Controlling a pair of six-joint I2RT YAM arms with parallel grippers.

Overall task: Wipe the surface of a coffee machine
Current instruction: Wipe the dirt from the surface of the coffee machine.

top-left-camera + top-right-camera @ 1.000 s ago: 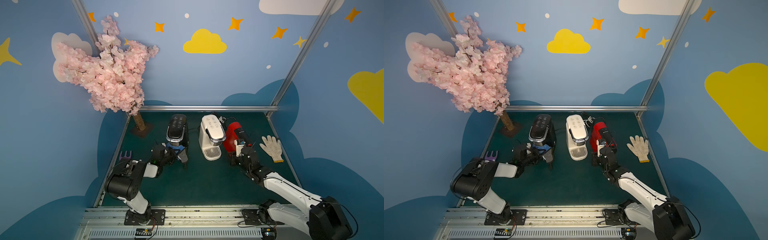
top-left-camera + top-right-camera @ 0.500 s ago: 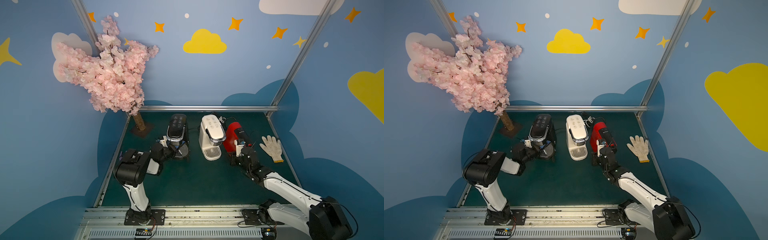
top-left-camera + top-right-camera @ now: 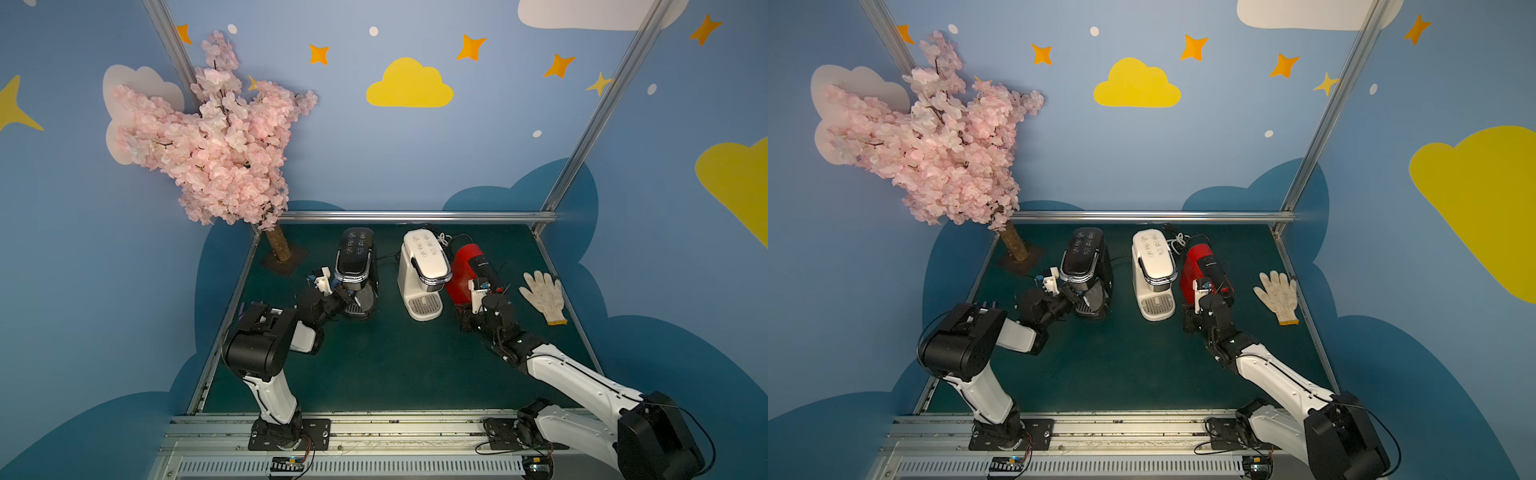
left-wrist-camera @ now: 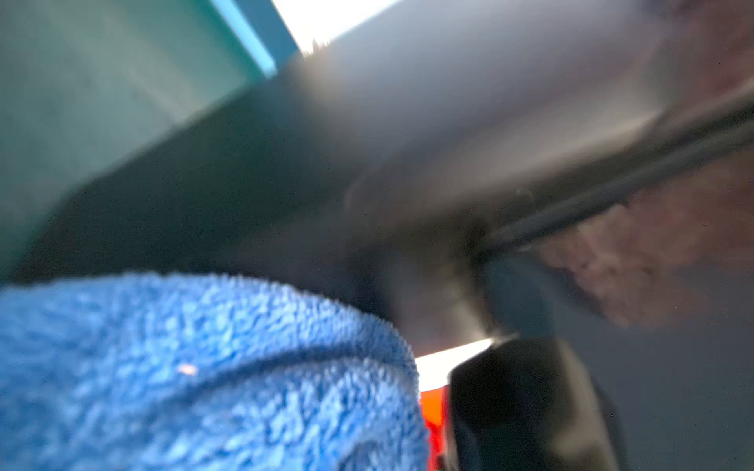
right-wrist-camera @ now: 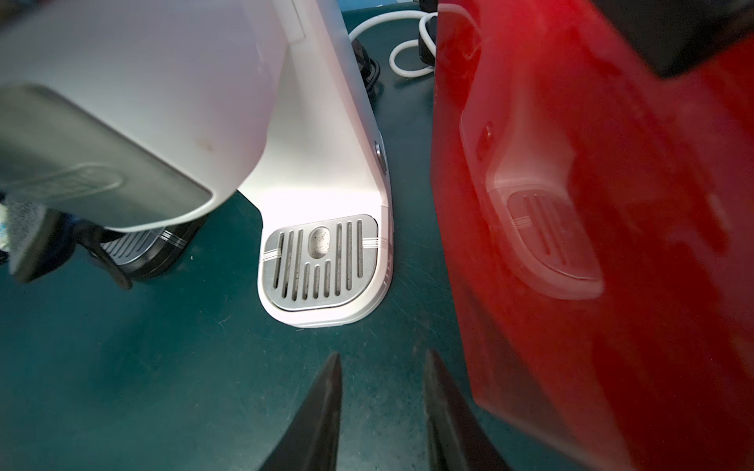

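The cream-white coffee machine [image 3: 424,270] [image 3: 1152,270] stands mid-table at the back, its silver drip grille [image 5: 320,261] facing forward. My left gripper [image 3: 347,297] [image 3: 1077,297] is shut on a fluffy blue cloth [image 4: 204,367] and sits low against the front of the black machine [image 3: 355,257], well left of the white one. My right gripper [image 5: 381,359] [image 3: 464,320] is open and empty. It hovers just above the green mat, in front of the white machine's base and close beside the red machine [image 5: 591,204].
A red-and-black machine [image 3: 467,270] stands right of the white one, a white work glove [image 3: 544,295] lies further right. A pink blossom tree [image 3: 216,149] stands at the back left. A white cable [image 5: 404,45] coils behind the machines.
My left arm has swung its gripper and cloth from in front of the black machine up to under its spout, raising its elbow. The right arm has not moved.
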